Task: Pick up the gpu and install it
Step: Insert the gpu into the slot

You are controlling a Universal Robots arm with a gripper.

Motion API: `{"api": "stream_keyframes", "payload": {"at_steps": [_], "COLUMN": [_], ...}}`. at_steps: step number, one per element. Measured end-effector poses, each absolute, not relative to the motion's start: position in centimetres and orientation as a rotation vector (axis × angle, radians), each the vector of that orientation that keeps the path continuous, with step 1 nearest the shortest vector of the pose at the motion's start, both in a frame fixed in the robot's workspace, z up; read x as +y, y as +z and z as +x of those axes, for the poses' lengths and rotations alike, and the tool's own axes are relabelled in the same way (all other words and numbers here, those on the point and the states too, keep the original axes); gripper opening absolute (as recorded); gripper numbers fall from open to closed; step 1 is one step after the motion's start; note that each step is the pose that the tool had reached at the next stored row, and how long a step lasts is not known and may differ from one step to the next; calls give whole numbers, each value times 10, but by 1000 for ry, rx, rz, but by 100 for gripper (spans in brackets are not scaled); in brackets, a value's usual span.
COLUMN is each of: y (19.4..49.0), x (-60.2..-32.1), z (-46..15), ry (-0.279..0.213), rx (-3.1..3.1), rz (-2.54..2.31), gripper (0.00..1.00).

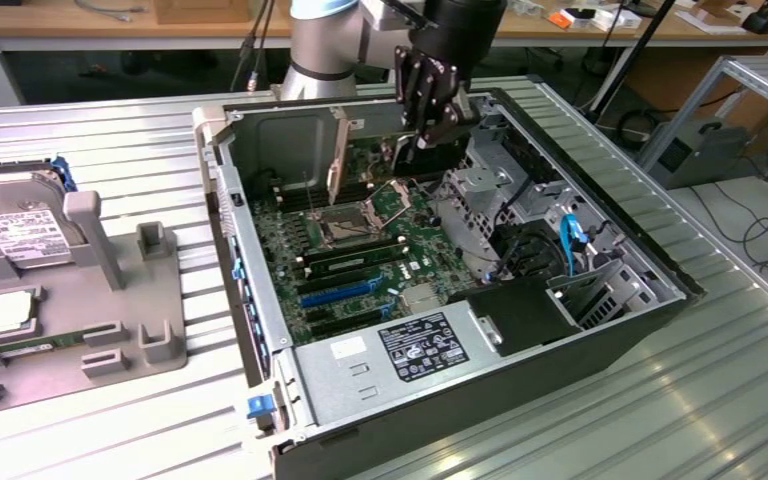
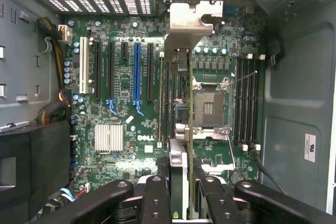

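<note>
There were one computer case [image 1: 284, 140], one motherboard [image 2: 126, 77], one processor socket [image 2: 209, 108] (bare), one silver heatsink [image 2: 109, 137], one white slot [image 2: 84, 72], one gpu [image 2: 184, 30], one gripper [image 2: 179, 184], one hard drive [image 1: 17, 230], one processor chip [image 1: 4, 312] and one gray holder [image 1: 104, 345].

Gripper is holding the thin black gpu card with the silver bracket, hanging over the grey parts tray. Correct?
Wrong on one point. The gripper does hold the thin black gpu card with the silver metal bracket, but it hangs over the open black computer case, above the green motherboard, not the grey parts tray. The exterior view shows this.
</note>
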State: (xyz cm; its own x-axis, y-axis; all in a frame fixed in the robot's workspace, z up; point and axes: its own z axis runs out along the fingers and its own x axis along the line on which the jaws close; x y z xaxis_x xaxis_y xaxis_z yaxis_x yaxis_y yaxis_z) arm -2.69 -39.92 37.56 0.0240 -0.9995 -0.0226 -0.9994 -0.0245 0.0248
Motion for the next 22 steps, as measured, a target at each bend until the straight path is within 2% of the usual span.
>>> {"api": "stream_keyframes", "payload": {"at_steps": [22], "y": [371], "x": [-399], "z": [-27], "ry": [-53], "rx": [-2193], "rz": [2247], "gripper": [27]}}
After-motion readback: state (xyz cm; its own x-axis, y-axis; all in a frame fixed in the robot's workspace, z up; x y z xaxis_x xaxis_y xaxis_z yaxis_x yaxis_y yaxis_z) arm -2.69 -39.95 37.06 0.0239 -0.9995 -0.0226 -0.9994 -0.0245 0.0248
